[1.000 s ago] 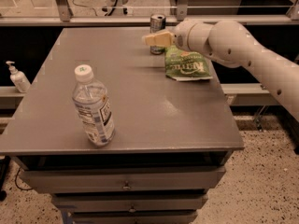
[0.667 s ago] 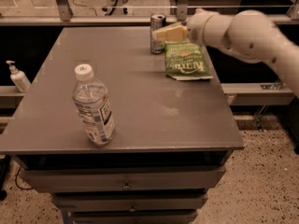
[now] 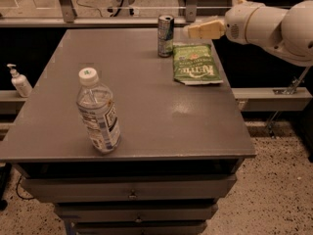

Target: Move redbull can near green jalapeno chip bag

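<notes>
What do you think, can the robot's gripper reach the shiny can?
Probably yes. The gripper hovers just beside the redbull can, above the green jalapeno chip bag, with nothing standing between them.

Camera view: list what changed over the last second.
The gripper drew back from the redbull can toward the picture's right, now clear of it. The can stays upright beside the green jalapeno chip bag; bag and water bottle unmoved.

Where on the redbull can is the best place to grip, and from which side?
Probably the middle of the redbull can, approached level from the camera's right, where the gripper hangs. The can stands upright, slim and round, and the chip bag beside it lies flat, low enough to pass over.
</notes>
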Controlling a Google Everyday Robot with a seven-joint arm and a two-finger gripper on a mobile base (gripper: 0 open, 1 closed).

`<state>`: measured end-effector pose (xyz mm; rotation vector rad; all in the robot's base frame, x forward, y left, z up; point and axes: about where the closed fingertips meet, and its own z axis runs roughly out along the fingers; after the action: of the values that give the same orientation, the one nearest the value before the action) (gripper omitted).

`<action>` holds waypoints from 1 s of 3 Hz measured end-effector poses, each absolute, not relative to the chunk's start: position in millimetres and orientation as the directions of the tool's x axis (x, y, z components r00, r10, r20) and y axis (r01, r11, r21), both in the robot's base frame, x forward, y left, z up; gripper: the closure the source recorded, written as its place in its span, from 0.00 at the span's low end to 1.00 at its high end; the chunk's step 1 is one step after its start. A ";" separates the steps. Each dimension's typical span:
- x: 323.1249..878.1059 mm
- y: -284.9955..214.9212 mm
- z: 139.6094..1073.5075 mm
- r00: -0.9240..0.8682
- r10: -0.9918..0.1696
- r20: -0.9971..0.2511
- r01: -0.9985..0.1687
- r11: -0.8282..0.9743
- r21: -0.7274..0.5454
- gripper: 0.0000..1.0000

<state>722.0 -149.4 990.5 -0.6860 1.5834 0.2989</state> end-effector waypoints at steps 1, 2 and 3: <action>726.0 -135.7 981.9 -0.001 -0.208 -0.978 -0.626 0.763 -0.162 0.00; 721.7 -168.6 1000.9 0.028 -0.188 -0.982 -0.614 0.772 -0.166 0.00; 702.9 -217.1 1045.5 0.099 -0.216 -0.971 -0.569 0.788 -0.233 0.00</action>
<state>702.9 -217.1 1045.5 -0.6695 1.4791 0.2923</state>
